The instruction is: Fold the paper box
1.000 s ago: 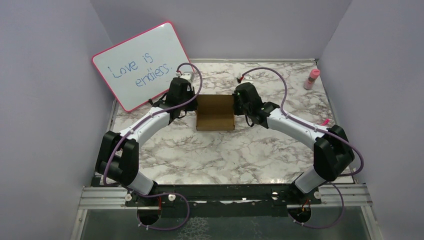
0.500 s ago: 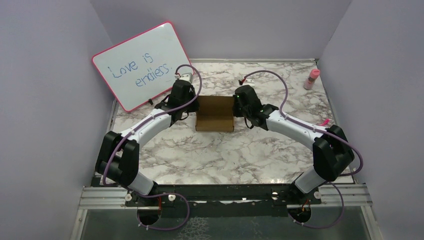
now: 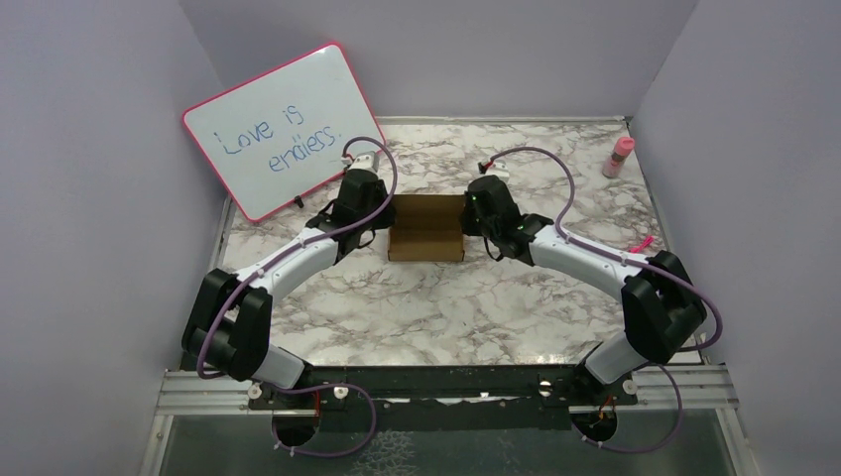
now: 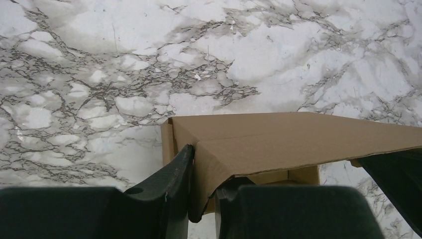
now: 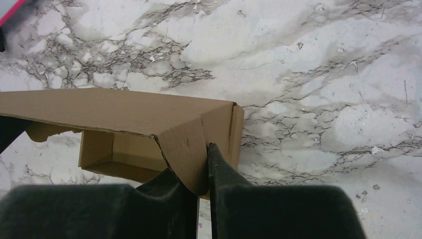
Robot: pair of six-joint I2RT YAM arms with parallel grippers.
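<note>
Item: box (image 3: 426, 226), brown, on surface (image 3: 446, 297); left hand (image 4: 205, 172) and right hand (image 5: 191, 167) each clamped one side flap.

We look down from high at 6 o'clock in the top view, facing 12. Both wrist views hug the tabletop (image 3: 446, 297), close-up; all three share the paper box (image 3: 426, 226).

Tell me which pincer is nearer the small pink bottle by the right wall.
Right. The right pincer pinches the brown cardboard box on the side toward the small pink bottle; the left pincer pinches the opposite flap, with the box between it and the bottle.
</note>
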